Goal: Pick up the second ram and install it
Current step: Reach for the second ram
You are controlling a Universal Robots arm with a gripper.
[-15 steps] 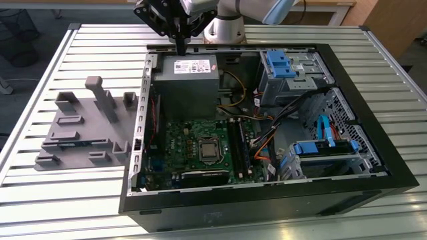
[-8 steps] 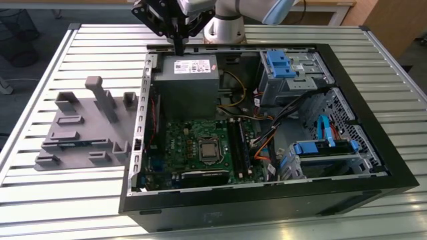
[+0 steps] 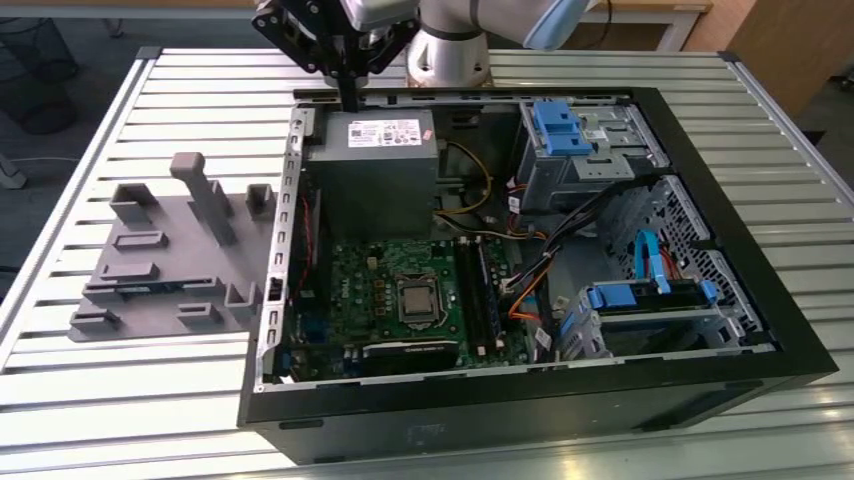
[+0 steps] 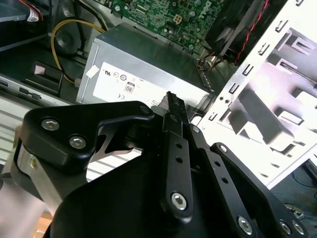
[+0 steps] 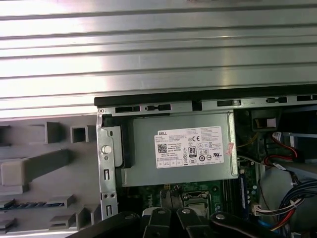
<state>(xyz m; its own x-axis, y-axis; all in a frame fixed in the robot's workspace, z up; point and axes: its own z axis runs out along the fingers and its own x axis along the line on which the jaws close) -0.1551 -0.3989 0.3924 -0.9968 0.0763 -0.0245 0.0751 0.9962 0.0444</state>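
Observation:
My gripper (image 3: 350, 98) hangs above the back edge of the open computer case (image 3: 747, 330), over the grey power supply (image 3: 380, 135). Its black fingers (image 4: 171, 101) are pressed together with nothing between them. In the first wrist view a thin blue-green strip, the second ram (image 5: 32, 204), sits in a slot of the grey holder tray (image 5: 59, 186) beside the case. That tray (image 3: 127, 325) lies on the exterior view's left, well apart from the gripper. The green motherboard (image 3: 367, 290) with its long black slot rails (image 3: 470, 290) lies lower inside the case.
The case rests on a slatted metal table (image 3: 120, 400). Drive cages with blue clips (image 3: 558, 128) and cable bundles (image 3: 534, 270) occupy the case's side on the exterior view's right. Upright grey blocks (image 3: 203, 195) stand on the tray. The arm's base (image 3: 447, 55) is behind the case.

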